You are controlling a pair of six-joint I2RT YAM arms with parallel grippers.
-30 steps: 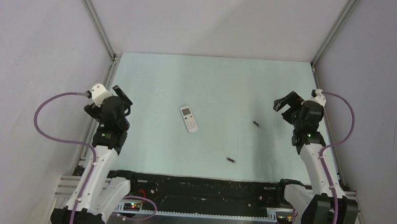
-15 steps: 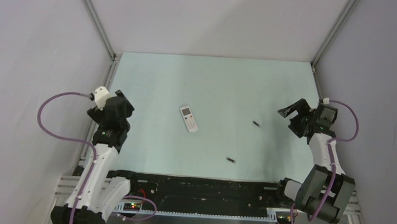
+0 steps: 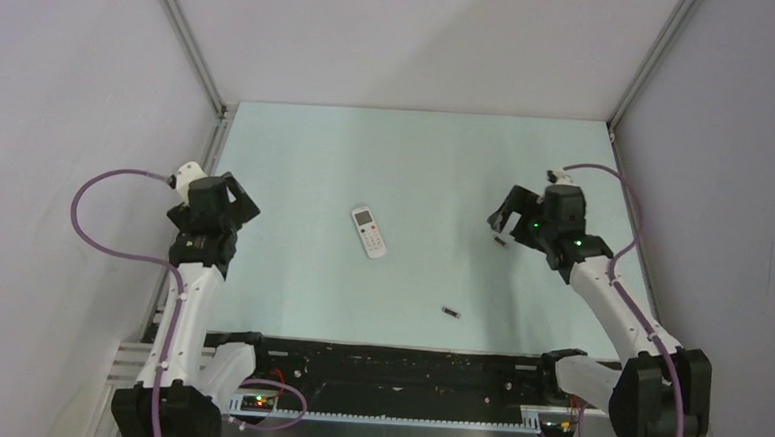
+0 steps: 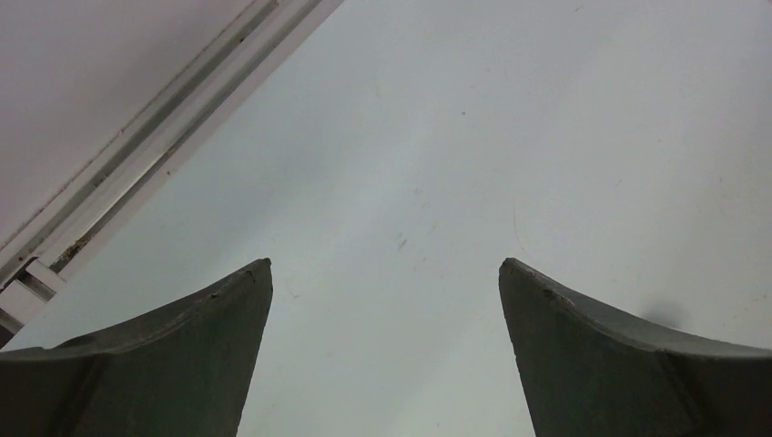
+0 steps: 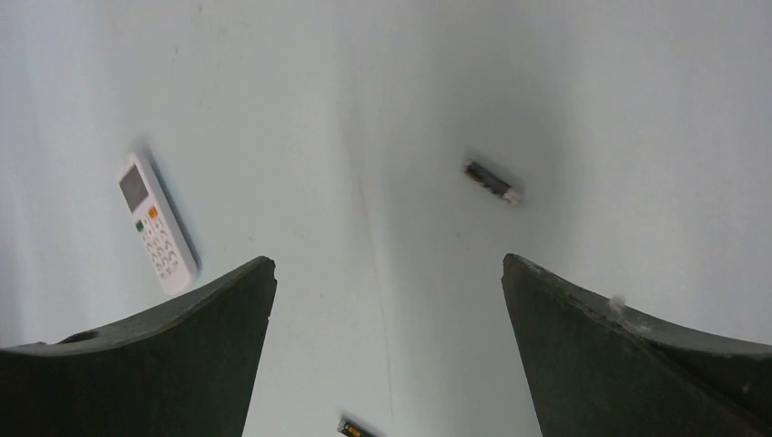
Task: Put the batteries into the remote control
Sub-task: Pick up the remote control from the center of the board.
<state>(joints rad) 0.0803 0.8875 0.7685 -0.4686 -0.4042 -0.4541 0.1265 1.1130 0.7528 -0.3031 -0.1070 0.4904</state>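
Note:
The white remote control (image 3: pixel 368 231) lies face up mid-table, display end farther from the arms; it also shows in the right wrist view (image 5: pixel 157 223). One small dark battery (image 3: pixel 499 241) lies right of it, just below my right gripper (image 3: pixel 505 213), which is open and empty above the table. In the right wrist view that battery (image 5: pixel 492 181) lies ahead of the open jaws (image 5: pixel 387 264). The second battery (image 3: pixel 451 311) lies nearer the front edge and shows at the bottom of the right wrist view (image 5: pixel 357 428). My left gripper (image 3: pixel 234 196) is open and empty at the left edge, over bare table (image 4: pixel 385 264).
A metal frame rail (image 4: pixel 173 118) runs along the table's left edge close to the left gripper. Grey walls enclose the pale green table (image 3: pixel 417 160) on three sides. The black front rail (image 3: pixel 386 364) lies between the arm bases.
My right arm has swung in from the right wall toward the centre and now hovers by the right battery. My left gripper has shifted slightly at the left edge.

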